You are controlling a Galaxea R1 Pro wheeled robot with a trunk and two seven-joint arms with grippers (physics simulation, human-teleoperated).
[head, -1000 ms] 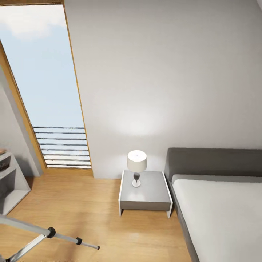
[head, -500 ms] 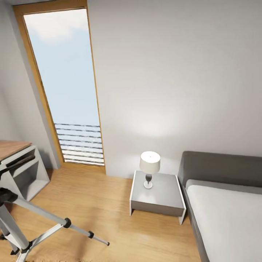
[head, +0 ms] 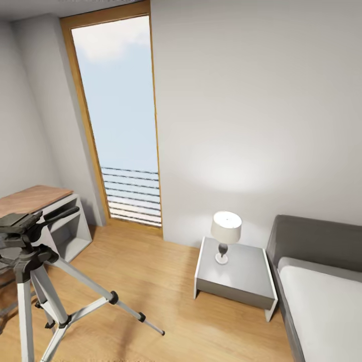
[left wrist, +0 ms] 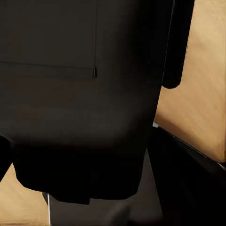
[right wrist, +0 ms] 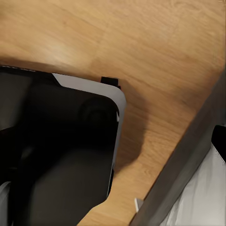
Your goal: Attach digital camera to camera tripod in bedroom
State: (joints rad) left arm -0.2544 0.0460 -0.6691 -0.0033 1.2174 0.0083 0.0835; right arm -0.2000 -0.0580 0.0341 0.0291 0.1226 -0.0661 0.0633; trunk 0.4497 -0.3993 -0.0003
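Note:
The camera tripod [head: 30, 261] stands at the left of the head view on the light wood floor [head: 146, 271]. It has silver legs, black joints and a bare black head [head: 20, 223]. Its long pan handle [head: 60, 215] points toward the desk. The digital camera is out of view. In the left wrist view a black finger [left wrist: 175, 47] hangs beside a large dark body [left wrist: 70, 94], and I cannot make out whether that gripper is open or shut. The right wrist view looks down on my dark base [right wrist: 61, 150], the floor and the bed's edge.
A wood-topped desk [head: 30, 198] stands behind the tripod against the left wall. A tall window [head: 120, 125] fills the corner. A grey nightstand [head: 236, 279] carries a white lamp [head: 225, 231], and the grey bed [head: 322, 296] lies at the right.
The head view has swung left and up, so the whole picture shifted right. The tripod's head and more of the desk have come into view. Nothing in the room moved.

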